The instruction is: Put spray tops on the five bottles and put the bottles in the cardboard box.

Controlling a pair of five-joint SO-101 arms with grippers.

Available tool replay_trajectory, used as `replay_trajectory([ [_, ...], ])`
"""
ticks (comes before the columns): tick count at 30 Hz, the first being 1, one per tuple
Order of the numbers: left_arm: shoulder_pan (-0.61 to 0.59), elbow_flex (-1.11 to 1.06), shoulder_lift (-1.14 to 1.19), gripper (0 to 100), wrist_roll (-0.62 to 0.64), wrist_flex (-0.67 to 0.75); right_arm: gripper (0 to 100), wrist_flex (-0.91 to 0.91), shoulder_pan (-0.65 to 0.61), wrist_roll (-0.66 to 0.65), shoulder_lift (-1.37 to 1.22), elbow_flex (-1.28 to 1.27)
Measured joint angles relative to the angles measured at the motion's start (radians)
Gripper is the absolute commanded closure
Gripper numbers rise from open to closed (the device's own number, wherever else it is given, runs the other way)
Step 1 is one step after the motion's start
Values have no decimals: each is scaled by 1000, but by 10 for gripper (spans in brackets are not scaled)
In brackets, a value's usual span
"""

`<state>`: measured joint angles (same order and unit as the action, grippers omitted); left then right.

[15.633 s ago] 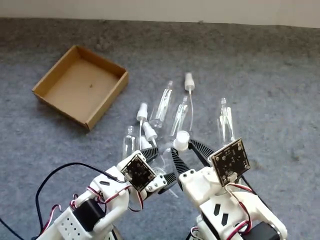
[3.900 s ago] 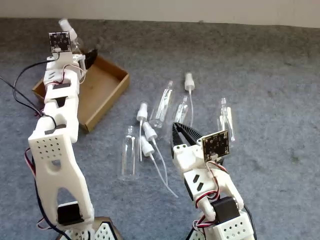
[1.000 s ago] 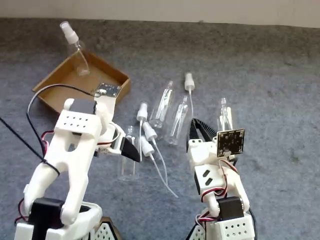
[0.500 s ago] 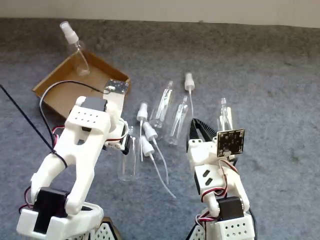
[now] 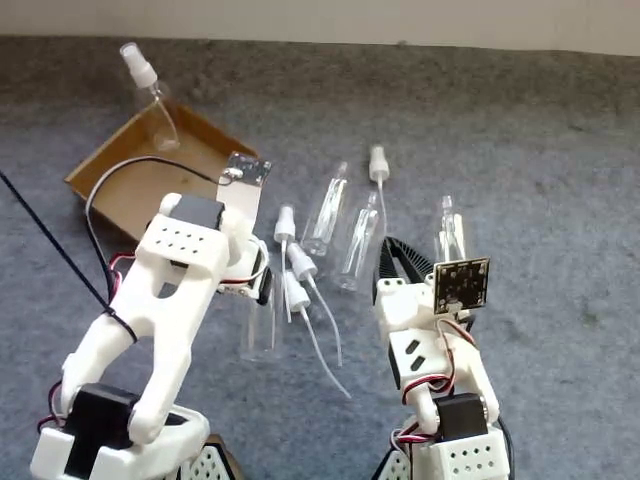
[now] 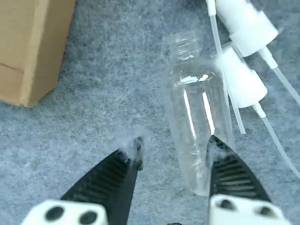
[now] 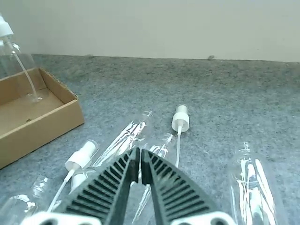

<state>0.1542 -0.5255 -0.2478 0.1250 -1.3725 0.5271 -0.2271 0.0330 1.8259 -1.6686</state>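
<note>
A clear bottle with a white spray top (image 5: 152, 95) leans in the far corner of the cardboard box (image 5: 108, 197). My left gripper (image 5: 263, 288) is open, low over an uncapped bottle (image 5: 258, 325) lying on the carpet. In the left wrist view the gripper (image 6: 173, 152) has one finger touching that bottle (image 6: 197, 117) and the other out on the carpet. Two spray tops (image 6: 241, 79) lie right beside the bottle. My right gripper (image 5: 391, 252) is shut and holds nothing, near the middle bottles (image 5: 357, 238).
Three more uncapped bottles lie on the grey carpet, among them one (image 5: 325, 208) in the middle and one (image 5: 450, 235) at the right. Loose spray tops (image 5: 378, 163) (image 5: 284, 222) lie among them. The box corner (image 6: 33, 47) is close to my left gripper.
My left arm has come back from the box, leaving the capped bottle there, and its open gripper has lowered over the near bottle. The right arm has stayed still for the last second.
</note>
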Motion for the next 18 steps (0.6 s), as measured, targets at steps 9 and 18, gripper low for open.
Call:
replay_trajectory([
  [9,18,-17,89,825,38,100,988,0,0,0,0,0],
  [18,20,-37,190,825,110,219,988,0,0,0,0,0],
])
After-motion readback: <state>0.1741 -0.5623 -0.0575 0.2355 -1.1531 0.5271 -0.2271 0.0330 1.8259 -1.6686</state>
